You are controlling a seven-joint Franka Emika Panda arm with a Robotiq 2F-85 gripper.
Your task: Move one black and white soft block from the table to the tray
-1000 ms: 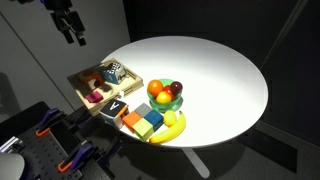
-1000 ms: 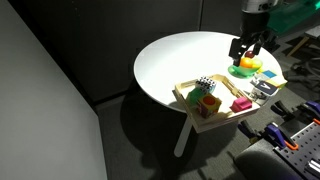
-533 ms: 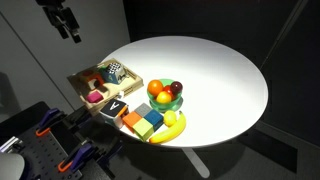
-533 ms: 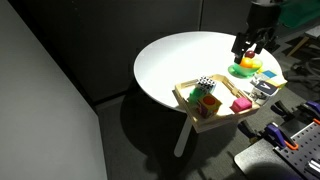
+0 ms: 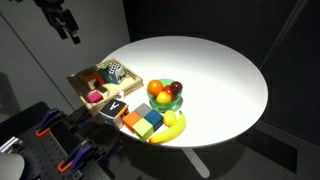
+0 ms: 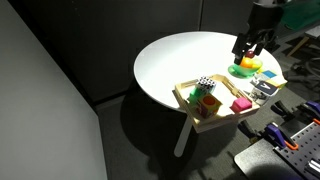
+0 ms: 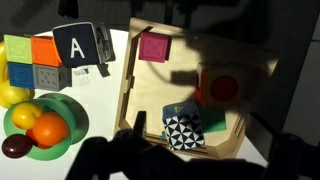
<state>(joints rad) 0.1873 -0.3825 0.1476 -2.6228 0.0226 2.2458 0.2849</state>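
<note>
Parted and empty, the black two-fingered pincer (image 5: pixel 68 34) was caught high in the air, well clear of everything below. Nothing was gripped between its fingers, which were seen only as dark blurs along the bottom of the wrist view.

Under it, the large round table (image 5: pixel 225 70) with a plain white top was spread wide. Most of its surface was left bare, with all the things gathered at one side. There the shallow rectangular light wooden tray (image 7: pixel 127 85) with a raised rim was set at the table's edge.

Just beside the tray, a round green bowl (image 7: pixel 72 112) of fruit was placed. Oranges (image 7: pixel 45 128) were piled in it, a dark fruit (image 7: pixel 14 146) was tucked at its rim, and a yellow banana was laid close by. Next to the bowl, a cluster of coloured soft cubes (image 7: pixel 35 62) in green, orange and blue was packed together, and a black cube with a white letter A (image 7: pixel 78 45) was stood just beside them.

Inside the tray, the small black and white soft block (image 7: pixel 185 130), finely checkered, was found resting near one corner, pressed against a green cube (image 7: pixel 208 118). A red cube (image 7: pixel 222 88) with a round mark was lodged close beside it, and a pink cube (image 7: pixel 153 47) was parked well apart at the opposite end.
</note>
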